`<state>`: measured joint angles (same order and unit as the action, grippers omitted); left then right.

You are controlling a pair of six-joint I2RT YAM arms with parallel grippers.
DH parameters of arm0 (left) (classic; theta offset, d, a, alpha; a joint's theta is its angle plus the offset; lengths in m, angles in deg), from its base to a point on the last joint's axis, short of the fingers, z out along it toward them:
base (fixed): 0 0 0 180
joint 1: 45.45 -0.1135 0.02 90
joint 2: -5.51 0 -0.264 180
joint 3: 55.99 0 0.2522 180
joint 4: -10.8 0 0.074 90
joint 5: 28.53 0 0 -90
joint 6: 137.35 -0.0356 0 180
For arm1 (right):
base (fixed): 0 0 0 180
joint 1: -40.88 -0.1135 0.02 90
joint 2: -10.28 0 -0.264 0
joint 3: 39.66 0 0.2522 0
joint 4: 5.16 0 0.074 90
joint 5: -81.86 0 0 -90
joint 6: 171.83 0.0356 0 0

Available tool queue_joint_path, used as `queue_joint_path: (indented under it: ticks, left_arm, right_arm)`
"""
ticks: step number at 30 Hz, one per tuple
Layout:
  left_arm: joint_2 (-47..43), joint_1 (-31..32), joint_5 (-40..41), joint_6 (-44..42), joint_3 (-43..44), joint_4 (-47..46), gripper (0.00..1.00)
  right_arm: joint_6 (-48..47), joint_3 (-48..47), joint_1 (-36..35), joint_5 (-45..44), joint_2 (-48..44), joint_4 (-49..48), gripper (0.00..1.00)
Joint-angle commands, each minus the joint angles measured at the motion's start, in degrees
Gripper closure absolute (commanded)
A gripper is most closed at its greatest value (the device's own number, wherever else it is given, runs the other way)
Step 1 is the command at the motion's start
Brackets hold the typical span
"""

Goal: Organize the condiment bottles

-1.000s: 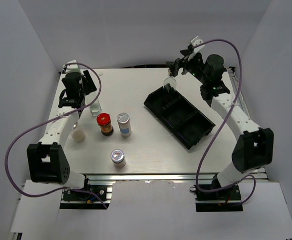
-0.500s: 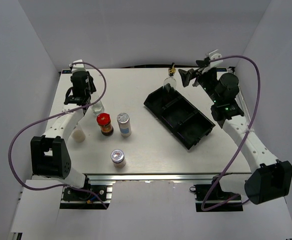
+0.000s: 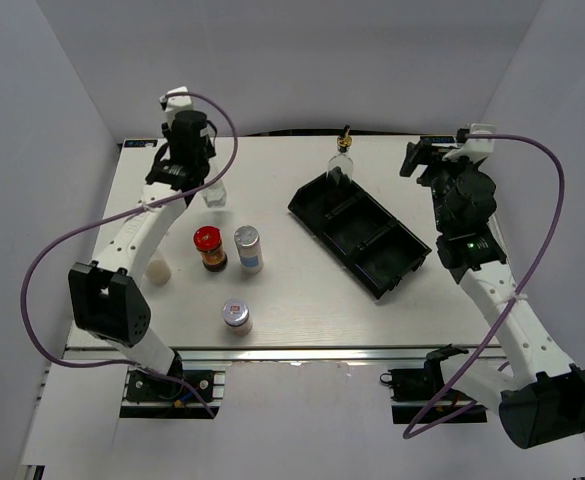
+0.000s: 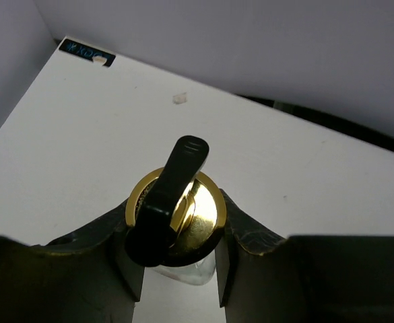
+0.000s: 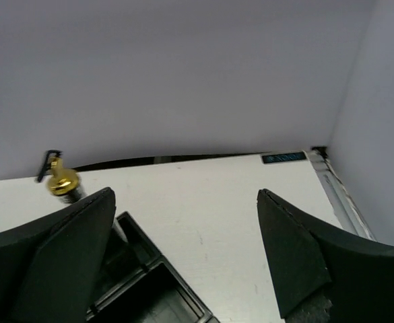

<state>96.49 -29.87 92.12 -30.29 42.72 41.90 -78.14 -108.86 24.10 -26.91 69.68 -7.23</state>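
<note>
At the far-left corner of the tabletop (image 3: 302, 300), the left jaws are now clamped on the glass bottle's (image 3: 215, 196) gold top (image 4: 203, 214), so it's finally on the move. Right jaws hang wide apart, backed off from the other bottle (image 3: 341, 165) standing in the tray (image 3: 382, 255).

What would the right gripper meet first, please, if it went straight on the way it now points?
Probably nothing standing: ahead of the open right gripper lies only bare tabletop, then the back wall. The gold-topped glass bottle and black tray sit left of that line, though depth is unclear.
</note>
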Motion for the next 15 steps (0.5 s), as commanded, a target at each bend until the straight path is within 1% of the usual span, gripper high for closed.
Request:
queue_joint_path:
  ticks: [1, 3, 5, 7, 8, 10, 11, 15]
  left_arm:
    - [0.16, 5.24, 10.36, 4.03, 10.65, 2.07, 1.00]
    - [1.48, 8.94, 11.96, 4.30, 13.30, 4.26, 1.00]
    - [3.32, 12.70, 15.21, 4.47, 16.73, 4.98, 1.00]
    - [5.42, 15.00, 18.46, 4.91, 19.28, 5.94, 1.00]
    - [6.13, 16.49, 18.65, 5.70, 21.99, 6.56, 1.00]
    - [8.76, 17.82, 18.39, 6.32, 24.73, 7.35, 1.00]
    - [9.73, 19.13, 18.74, 7.02, 27.79, 8.83, 1.00]
    - [12.81, 22.65, 19.96, 7.64, 31.50, 9.11, 1.00]
  right_arm:
    - [4.13, 0.77, 1.83, -9.45, -1.83, 2.82, 0.11]
    - [5.10, 1.91, 2.97, -9.62, -2.61, 3.44, 0.11]
    - [5.63, 2.61, 3.59, -9.45, -3.14, 3.88, 0.11]
    - [6.25, 2.79, 4.47, -9.27, -3.58, 4.67, 0.11]
    - [6.51, 3.05, 4.82, -9.27, -3.76, 4.85, 0.11]
    - [6.69, 3.15, 5.26, -9.19, -3.94, 5.29, 0.11]
    - [6.86, 3.23, 5.52, -9.19, -3.94, 5.55, 0.11]
    - [6.86, 3.50, 6.05, -9.54, -4.20, 6.34, 0.11]
